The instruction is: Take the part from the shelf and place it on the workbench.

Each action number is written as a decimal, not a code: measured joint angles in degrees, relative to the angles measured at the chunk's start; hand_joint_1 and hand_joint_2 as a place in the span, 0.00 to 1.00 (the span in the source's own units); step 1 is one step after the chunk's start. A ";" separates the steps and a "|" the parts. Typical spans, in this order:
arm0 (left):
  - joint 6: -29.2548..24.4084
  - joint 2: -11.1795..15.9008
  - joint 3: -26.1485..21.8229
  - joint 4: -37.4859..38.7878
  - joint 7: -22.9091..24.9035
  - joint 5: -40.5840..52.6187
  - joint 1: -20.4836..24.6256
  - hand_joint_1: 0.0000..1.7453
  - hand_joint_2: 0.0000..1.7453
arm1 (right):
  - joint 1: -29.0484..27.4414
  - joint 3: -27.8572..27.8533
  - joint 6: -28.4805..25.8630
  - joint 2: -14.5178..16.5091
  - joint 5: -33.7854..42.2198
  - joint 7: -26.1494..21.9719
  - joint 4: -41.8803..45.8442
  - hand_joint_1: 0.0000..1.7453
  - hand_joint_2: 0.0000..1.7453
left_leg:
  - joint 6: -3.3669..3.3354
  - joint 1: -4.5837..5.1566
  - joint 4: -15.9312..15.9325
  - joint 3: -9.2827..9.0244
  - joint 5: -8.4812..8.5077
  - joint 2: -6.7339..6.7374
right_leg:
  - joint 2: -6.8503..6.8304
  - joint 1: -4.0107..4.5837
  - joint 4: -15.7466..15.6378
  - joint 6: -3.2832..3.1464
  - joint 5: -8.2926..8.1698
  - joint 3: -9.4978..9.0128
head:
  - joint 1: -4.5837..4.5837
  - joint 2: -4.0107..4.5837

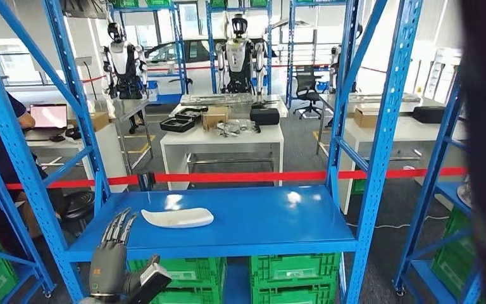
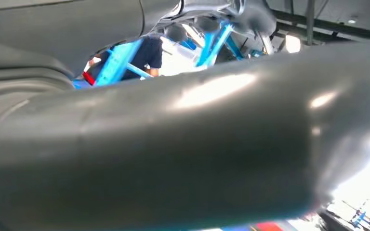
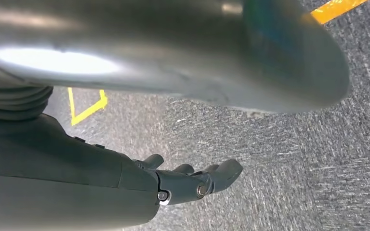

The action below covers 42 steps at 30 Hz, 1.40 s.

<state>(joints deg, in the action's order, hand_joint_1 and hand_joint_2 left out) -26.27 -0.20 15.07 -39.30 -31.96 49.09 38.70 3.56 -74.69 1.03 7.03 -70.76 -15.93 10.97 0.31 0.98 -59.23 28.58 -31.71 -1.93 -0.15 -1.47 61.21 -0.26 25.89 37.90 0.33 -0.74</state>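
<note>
Fingers (image 1: 119,227) of the left hand (image 1: 111,256): stretched out and apart, holding nothing, tips just over the front left edge of the blue shelf (image 1: 278,221). Not touching the white part (image 1: 178,218), only near it, a little to its left side. Right hand (image 3: 173,185): hanging low over grey carpet floor (image 3: 289,159) with yellow tape lines, fingers loosely apart and slightly bent, nothing between them.

White part: flat, long and curved, lying on the shelf board toward the left, untouched, apart from both hands.

Beyond the shelf: red tape barrier (image 1: 240,177), then a white bench (image 1: 221,136) with boxes and black trays on it, probably the place where the part must go, though hard to say for sure. Further back three other robots standing, and a person's arm at a laptop on the left.

Progress, as a judgement: very early. Reach toward the part only started; grasp not yet done, lift not yet done, carrying and placing on the bench all left. Nothing of the task finished so far.
</note>
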 joint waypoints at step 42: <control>0.84 2.54 -7.16 12.00 7.62 5.98 3.05 0.00 0.00 | 0.78 -0.19 0.37 -0.08 -0.38 0.65 -0.13 0.00 0.00 | 2.31 -1.25 -5.70 11.32 7.88 1.95 | 0.25 -0.45 -1.66 -0.94 5.28 -7.80 | 0.45 0.00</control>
<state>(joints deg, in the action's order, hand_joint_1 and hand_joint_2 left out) -25.44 2.33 7.91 -27.30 -24.34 55.06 41.75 4.35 -74.88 1.40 6.95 -71.14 -15.28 10.84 2.63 -0.27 -64.93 39.90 -23.83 0.02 0.10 -1.93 59.54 -1.20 31.18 30.10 0.79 -0.74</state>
